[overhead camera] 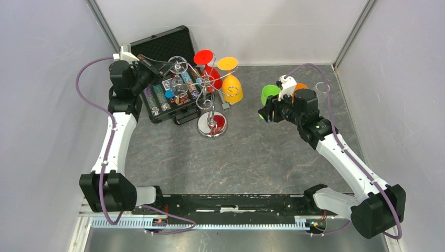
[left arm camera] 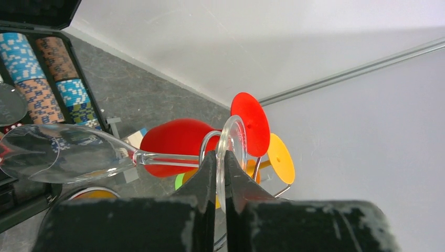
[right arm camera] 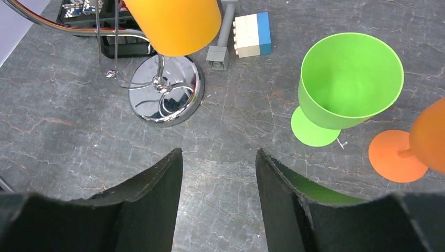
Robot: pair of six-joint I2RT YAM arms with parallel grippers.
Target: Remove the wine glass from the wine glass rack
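Clear glass [left arm camera: 57, 152], foot [left arm camera: 234, 137] pinched by L gripper [left arm camera: 221, 163] at rack's [overhead camera: 212, 126] 10 o'clock, is best slid level out of hook [left arm camera: 204, 144], w/o twisting; R gripper [right arm camera: 218, 173] spread, idle

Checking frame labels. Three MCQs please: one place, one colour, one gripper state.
1. The green plastic wine glass is: A) hung on a hook B) upright on the table C) in the case.
2. Opaque glasses hanging on the silver wire rack: A) red glass, yellow glass B) green, orange C) blue, white.
3. The left gripper is: A) open B) shut on the foot of the clear wine glass C) shut on the pole.
B, its foot sits on the table; A, both hang from its hooks; B, the fingers pinch the foot's edge.
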